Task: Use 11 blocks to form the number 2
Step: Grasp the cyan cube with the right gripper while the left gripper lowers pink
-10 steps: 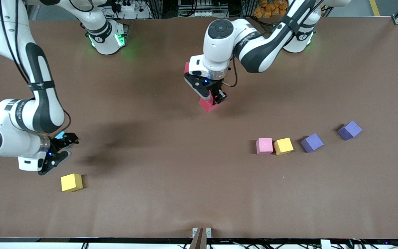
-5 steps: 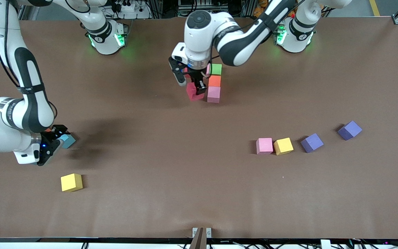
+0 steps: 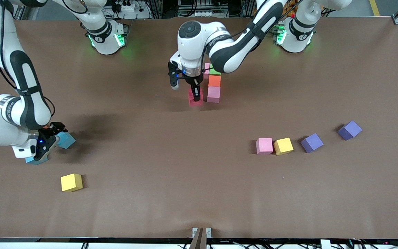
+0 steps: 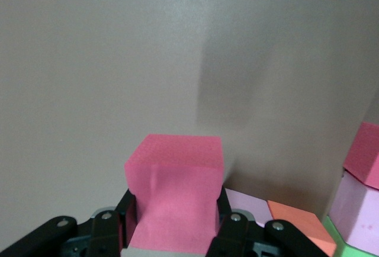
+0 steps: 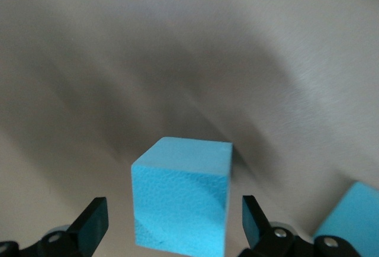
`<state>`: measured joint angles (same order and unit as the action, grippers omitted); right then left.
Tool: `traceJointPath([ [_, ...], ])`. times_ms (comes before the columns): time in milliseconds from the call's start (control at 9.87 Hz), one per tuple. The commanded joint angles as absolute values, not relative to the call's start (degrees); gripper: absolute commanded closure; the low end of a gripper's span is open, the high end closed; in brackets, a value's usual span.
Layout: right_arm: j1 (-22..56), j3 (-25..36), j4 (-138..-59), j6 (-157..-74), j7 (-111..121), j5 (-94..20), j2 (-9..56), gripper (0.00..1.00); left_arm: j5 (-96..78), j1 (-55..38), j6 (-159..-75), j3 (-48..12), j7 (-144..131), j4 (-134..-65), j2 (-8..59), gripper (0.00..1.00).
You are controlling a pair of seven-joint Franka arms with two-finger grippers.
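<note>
Left wrist view: left pincer (image 4: 172,233) pinching red block (image 4: 174,186) on two flat side faces beside pink block (image 3: 214,94) of the half-built 2; light, squashy foam, likely; right pincer (image 5: 172,227) spread around light blue block (image 5: 183,195).

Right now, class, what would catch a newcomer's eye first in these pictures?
The left gripper is shut on a red block, high beside the pink block of a small coloured cluster mid-table. At the right arm's end, the open right gripper straddles a light blue block.
</note>
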<state>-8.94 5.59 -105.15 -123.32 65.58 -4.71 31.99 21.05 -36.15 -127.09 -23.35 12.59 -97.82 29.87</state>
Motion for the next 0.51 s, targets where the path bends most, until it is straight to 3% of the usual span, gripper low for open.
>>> traceJointPath([
  [0,-10.81,4.4,-107.39,-126.02,65.83,-6.06,31.81,0.0,21.62,-37.97,-125.86,-22.59,14.06,-95.36,32.68,0.72],
  [203,-10.55,4.48,-107.58,-126.21,66.61,-5.98,31.82,0.05,21.97,-38.32,-125.86,-22.59,14.58,-95.62,32.96,0.72],
  [405,-10.28,4.48,-107.4,-126.3,66.8,-5.89,31.82,0.46,21.53,-38.67,-125.86,-22.59,14.68,-95.89,33.57,0.72],
])
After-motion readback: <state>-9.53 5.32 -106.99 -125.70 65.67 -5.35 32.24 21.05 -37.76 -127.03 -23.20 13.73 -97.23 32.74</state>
